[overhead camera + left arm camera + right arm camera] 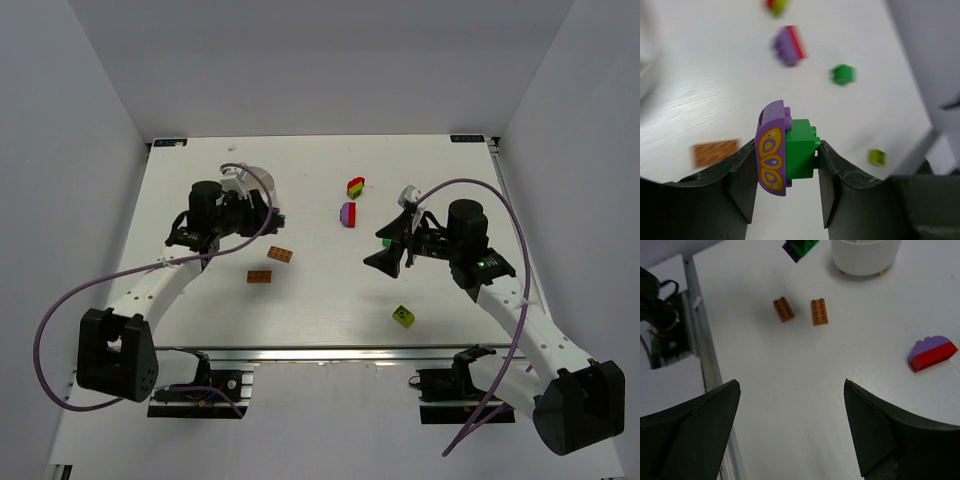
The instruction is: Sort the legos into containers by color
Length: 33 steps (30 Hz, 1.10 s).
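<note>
The left claw (pixel 786 165) pinches a purple-and-green piece (pixel 799 150), a purple curved brick stuck to a green one, which juts past the fingertips. The main risk, as I judge it, is the two colours. If the joined piece goes into one compartment as it is, purple and green end up mixed. A second risk is position. In the right wrist view the piece hangs at 9 o'clock of the white dish (pixel 865 262), beside its wall rather than over it, so letting go here would probably land it on the desk (pixel 330 310) or bump the rim. The hold is also shallow, so the piece might twist out.

The dish sits at 10 o'clock of the desk, largely hidden by the left arm, and I cannot tell what its compartments hold. The right claw (pixel 790 425) is spread wide with nothing between its fingers. Loose on the desk lie the orange plates (pixel 819 311) at 8 o'clock, the purple-and-red piece (pixel 932 352) and red-yellow-green piece (pixel 355 186) toward 1 o'clock, the green cube (pixel 842 74) at 3 and the lime-green block (pixel 403 315) near 5.
</note>
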{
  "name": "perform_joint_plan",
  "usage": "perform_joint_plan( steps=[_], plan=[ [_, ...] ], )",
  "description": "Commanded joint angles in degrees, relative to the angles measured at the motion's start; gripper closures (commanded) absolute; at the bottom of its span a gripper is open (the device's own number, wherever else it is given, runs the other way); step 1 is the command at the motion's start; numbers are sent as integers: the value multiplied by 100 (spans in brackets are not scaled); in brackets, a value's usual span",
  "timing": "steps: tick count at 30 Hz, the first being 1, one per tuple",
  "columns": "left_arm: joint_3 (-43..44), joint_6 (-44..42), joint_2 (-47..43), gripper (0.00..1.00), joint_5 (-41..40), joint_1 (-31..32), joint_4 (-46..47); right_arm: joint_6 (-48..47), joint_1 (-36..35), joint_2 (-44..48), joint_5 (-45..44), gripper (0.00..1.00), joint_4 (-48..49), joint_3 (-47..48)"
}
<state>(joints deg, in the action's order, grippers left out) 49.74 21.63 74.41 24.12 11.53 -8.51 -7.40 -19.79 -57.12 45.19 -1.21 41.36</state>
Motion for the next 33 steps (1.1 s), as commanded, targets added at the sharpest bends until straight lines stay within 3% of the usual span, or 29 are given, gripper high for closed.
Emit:
perform_joint_plan(
  steps=[1,3,6,8,15,21,26,33],
  plan=[
    [-323,315,-330,94,1910,428,1938,1609,-51,-289,552,11,1228,134],
    [-377,237,-418,96,2227,726,2605,2092,-51,-527,841,11,1413,520],
    [-394,-604,-620,96,2273,1261,2575,2767,-51,-993,1167,14,1413,1022],
    [-508,-1361,-770,97,2054,1561,2451,2928,-51,-959,836,14,1422,980],
    [-1168,-2926,-1236,97,473,2887,2153,3815,-42,339,-264,14,2290,-73],
    [-1264,-3498,-1429,99,-583,3478,1924,4061,-34,1070,-1529,11,2064,-480],
    [-1457,-4411,-1719,100,-1601,4092,1581,4475,-51,1221,-1013,16,2477,-972],
    [-1634,-5054,-1781,100,-2666,4735,1476,3739,-446,879,-977,20,2214,-867]
  ],
)
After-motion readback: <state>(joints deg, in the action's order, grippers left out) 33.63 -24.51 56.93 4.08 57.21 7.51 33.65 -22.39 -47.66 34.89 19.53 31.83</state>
